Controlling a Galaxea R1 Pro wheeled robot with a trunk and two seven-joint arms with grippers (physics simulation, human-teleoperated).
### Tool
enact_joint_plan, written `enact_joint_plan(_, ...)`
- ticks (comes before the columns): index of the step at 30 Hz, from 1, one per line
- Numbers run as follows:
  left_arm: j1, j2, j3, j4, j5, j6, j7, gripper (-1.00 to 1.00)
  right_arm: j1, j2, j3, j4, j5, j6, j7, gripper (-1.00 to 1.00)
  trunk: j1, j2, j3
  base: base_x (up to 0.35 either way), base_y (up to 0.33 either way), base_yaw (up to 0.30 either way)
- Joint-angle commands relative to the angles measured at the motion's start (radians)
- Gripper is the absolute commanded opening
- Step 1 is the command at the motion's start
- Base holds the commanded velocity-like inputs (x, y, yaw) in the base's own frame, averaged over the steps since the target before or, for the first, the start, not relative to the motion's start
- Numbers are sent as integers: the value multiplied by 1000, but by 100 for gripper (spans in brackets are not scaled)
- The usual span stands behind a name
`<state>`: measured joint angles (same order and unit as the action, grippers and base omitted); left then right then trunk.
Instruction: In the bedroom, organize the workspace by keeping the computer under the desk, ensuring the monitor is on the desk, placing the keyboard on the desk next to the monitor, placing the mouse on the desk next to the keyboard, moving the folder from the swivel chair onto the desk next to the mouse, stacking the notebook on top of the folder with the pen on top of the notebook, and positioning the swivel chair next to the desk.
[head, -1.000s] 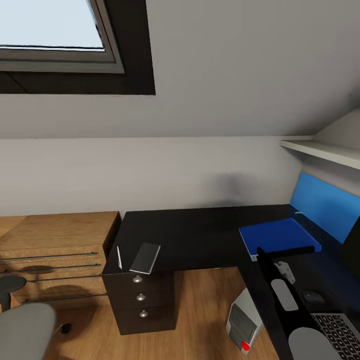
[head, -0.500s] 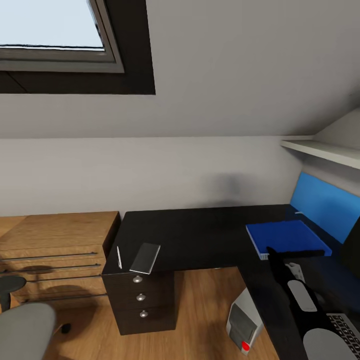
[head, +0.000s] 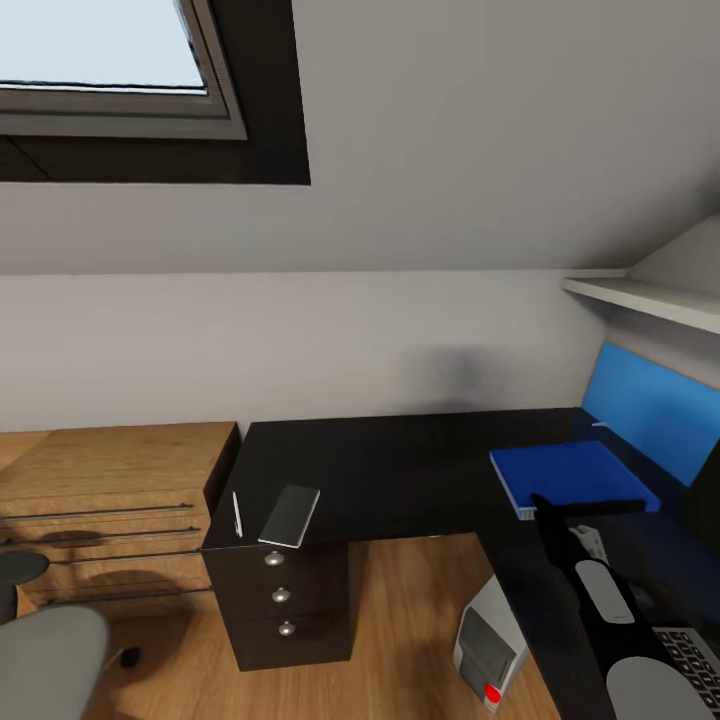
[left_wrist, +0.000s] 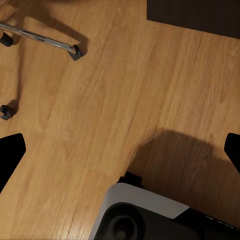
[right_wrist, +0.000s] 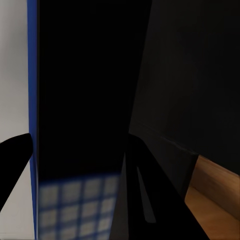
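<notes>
The blue folder (head: 570, 476) is held level just above the black desk (head: 400, 470) at the right, in front of the blue back panel. My right gripper (head: 548, 510) sits at the folder's near edge; in the right wrist view the fingers stand on both sides of the folder, so it is gripping it. The grey notebook (head: 290, 516) and the thin pen (head: 238, 513) lie side by side on the desk's left end. The computer (head: 488, 648) stands on the floor under the desk. A corner of the keyboard (head: 692, 655) and the monitor's edge (head: 706, 500) show at the right. My left gripper (left_wrist: 120, 150) hangs open over the floor.
The swivel chair's grey seat (head: 45, 665) is at the lower left, and its chrome leg with a castor (left_wrist: 75, 50) is on the plank floor. A wooden dresser (head: 110, 500) adjoins the desk's drawer unit (head: 285, 600). A white shelf (head: 650, 298) hangs above the blue panel.
A second ago the folder and my right arm were further left; both shifted right together. Over the last half second nothing has moved apart from a slight camera shift.
</notes>
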<state>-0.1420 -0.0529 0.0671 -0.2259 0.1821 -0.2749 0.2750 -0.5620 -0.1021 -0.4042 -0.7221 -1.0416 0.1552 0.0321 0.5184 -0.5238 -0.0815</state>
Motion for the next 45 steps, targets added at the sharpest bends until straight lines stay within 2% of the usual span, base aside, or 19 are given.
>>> enact_joint_plan(1, -1, -1, 7, 0, 2, -4, -2, 100, -1, 0, -4, 0, -6, 8, 3, -100, 4, -9, -5, 0, 0, 0)
enact_joint_plan(10, -1, -1, 7, 0, 2, -4, -2, 100, -1, 1, -7, 0, -27, 26, -20, -100, 39, -72, -33, 0, 0, 0)
enact_joint_plan(19, -1, -1, 7, 0, 2, -4, -2, 100, -1, 1, -7, 0, -85, 30, -135, -100, 73, -135, -62, 0, 0, 0)
enact_joint_plan(34, -1, -1, 7, 0, 2, -4, -2, 100, -1, 0, -8, -1, -92, 30, -156, -100, 131, -240, -109, 0, 0, 0)
enact_joint_plan(45, -1, -1, 7, 0, 2, -4, -2, 100, -1, -1, -27, 0, -92, 30, -175, -100, 173, -317, -143, 0, 0, 0)
